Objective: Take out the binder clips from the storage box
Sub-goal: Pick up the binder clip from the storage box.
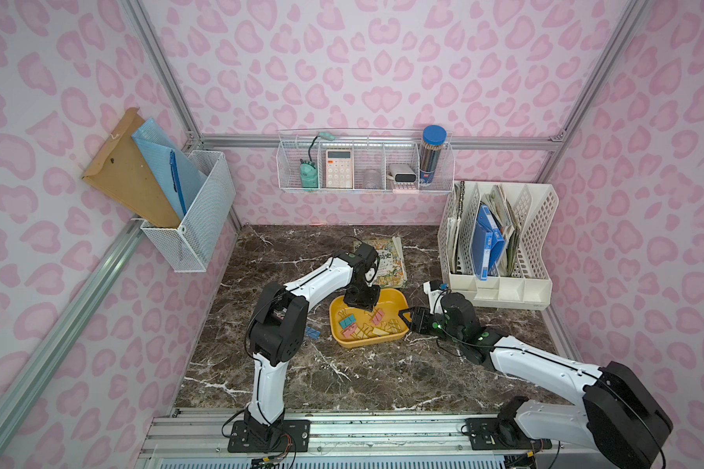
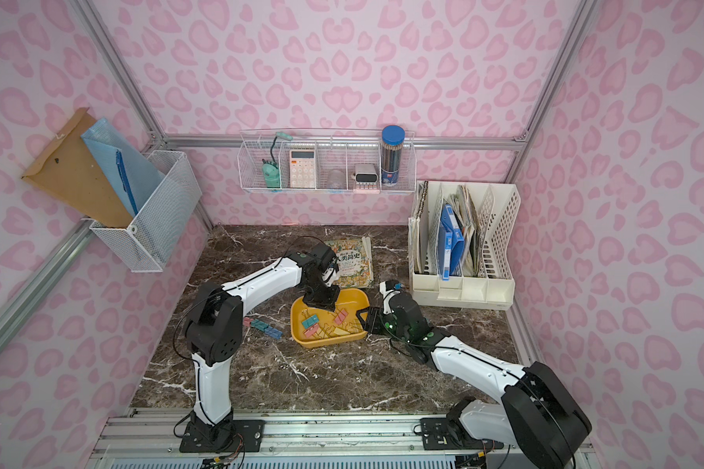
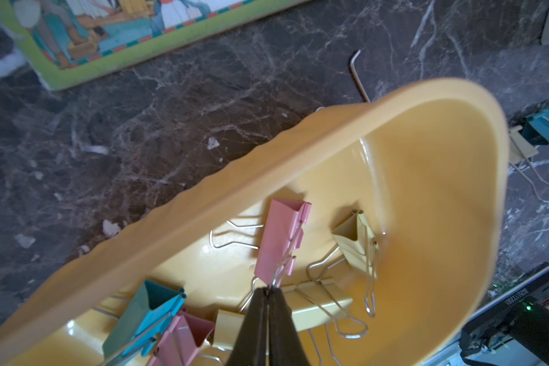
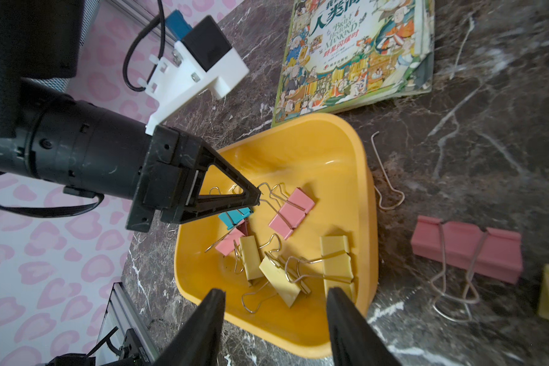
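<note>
The yellow storage box [image 1: 366, 343] [image 2: 326, 343] sits mid-table in both top views. It holds several binder clips in pink, teal and yellow, among them a teal one [image 1: 348, 323]. My left gripper [image 3: 268, 290] [image 1: 372, 309] reaches down into the box. It is shut on the wire handle of a pink binder clip [image 3: 279, 240] [image 4: 293, 215]. My right gripper [image 4: 276, 301] [image 1: 403, 318] stands open just outside the box's right end, with nothing between its fingers. More clips lie on the table: blue and teal ones [image 2: 275, 333] left of the box and a large pink one [image 4: 466, 253].
A picture book [image 1: 387, 260] lies just behind the box. A white file organizer [image 1: 500, 243] stands at the back right. White wire baskets hang on the back wall [image 1: 362, 166] and the left wall [image 1: 192, 211]. A loose wire handle [image 4: 384, 190] lies by the box.
</note>
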